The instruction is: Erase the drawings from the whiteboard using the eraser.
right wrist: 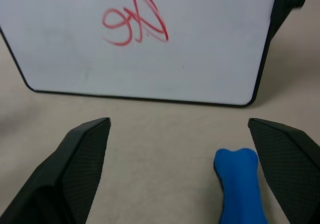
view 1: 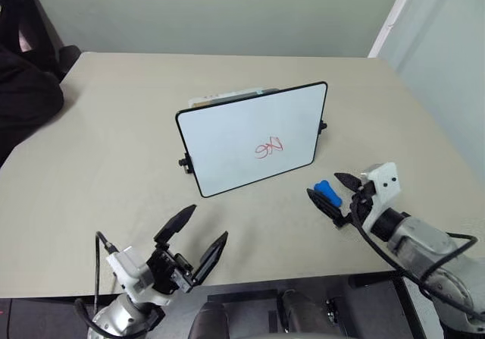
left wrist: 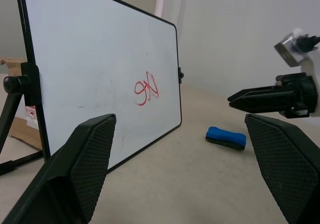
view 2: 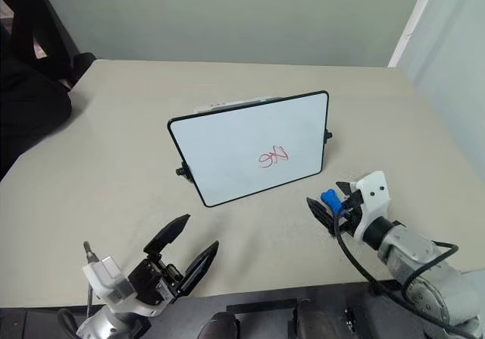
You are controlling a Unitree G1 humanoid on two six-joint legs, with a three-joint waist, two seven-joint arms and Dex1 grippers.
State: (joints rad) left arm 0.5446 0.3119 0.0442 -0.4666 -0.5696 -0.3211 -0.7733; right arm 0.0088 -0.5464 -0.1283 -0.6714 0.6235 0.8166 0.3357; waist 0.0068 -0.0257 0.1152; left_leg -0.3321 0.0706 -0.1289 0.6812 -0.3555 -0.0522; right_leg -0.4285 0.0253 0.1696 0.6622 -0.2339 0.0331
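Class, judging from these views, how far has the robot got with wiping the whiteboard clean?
Nothing is wiped: the red drawings are intact on the whiteboard. In hand: nothing; the right gripper, open, is above the blue eraser lying on the table. Left: grasp, lift, wipe. The left gripper is open, empty.

Beige table; cardboard box behind the stand.

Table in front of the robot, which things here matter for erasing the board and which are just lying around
For the job:
- whiteboard, standing propped up
- red drawings on its face
- blue eraser, lying on the table
- right gripper, open above the eraser

Just lying about:
- cardboard box behind the board
- dark chair beside the table
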